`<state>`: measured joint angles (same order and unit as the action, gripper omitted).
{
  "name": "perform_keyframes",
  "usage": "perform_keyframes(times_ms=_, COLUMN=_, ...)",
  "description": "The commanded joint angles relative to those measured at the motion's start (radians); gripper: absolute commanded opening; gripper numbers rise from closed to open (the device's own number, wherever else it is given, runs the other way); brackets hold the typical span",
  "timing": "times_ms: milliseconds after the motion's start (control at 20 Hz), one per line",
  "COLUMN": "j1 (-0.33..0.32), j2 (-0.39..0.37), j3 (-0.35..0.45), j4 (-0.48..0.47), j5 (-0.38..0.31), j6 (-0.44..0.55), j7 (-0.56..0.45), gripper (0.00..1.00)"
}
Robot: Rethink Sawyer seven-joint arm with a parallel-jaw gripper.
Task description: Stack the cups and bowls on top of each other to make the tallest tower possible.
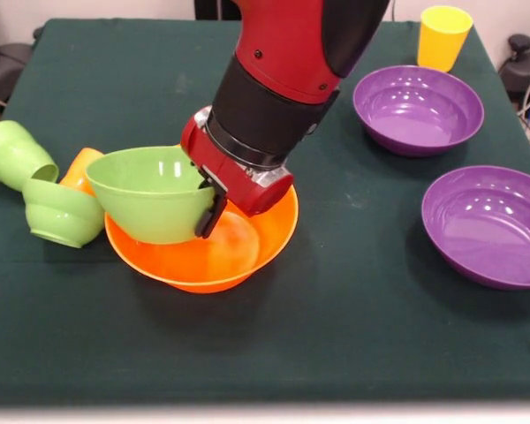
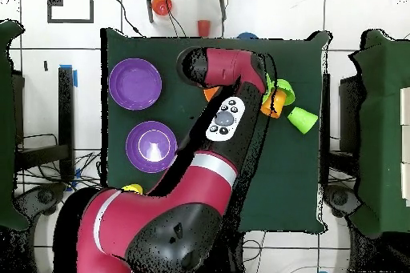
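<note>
My gripper (image 1: 210, 212) is shut on the rim of the medium light-green bowl (image 1: 150, 190). It holds the bowl tilted over the left part of the large orange bowl (image 1: 247, 252). The small light-green bowl (image 1: 60, 215) lies tipped against the orange bowl's left side. A light-green cup (image 1: 16, 155) and an orange cup (image 1: 79, 170) lie on their sides beside it. A yellow cup (image 1: 442, 37) stands upright at the far right. Two purple bowls (image 1: 417, 109) (image 1: 489, 223) sit upright at the right. In the overhead view my arm hides the gripper and the held bowl.
In the overhead view the purple bowls (image 2: 134, 84) (image 2: 151, 145) lie left of the arm and the green cup (image 2: 303, 118) right of it. A small red cup-like thing (image 2: 204, 26) sits on the floor beyond the table. The green cloth table (image 1: 336, 336) has room at its front.
</note>
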<state>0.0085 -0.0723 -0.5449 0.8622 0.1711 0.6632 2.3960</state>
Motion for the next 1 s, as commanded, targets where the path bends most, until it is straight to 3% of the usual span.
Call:
perform_keyframes(times_ms=50, j1=-0.009, j2=-0.005, j3=0.139, j4=0.074, j5=-0.095, j6=-0.027, j7=-0.14, gripper=0.0)
perform_keyframes(times_ms=700, j1=0.001, j2=0.005, j3=0.154, j4=0.061, j5=-0.063, j6=-0.042, j7=-0.043, gripper=0.0)
perform_keyframes(times_ms=1000, j1=0.019, j2=0.005, j3=0.156, j4=0.093, j5=-0.057, j6=-0.093, j7=0.001, gripper=0.0)
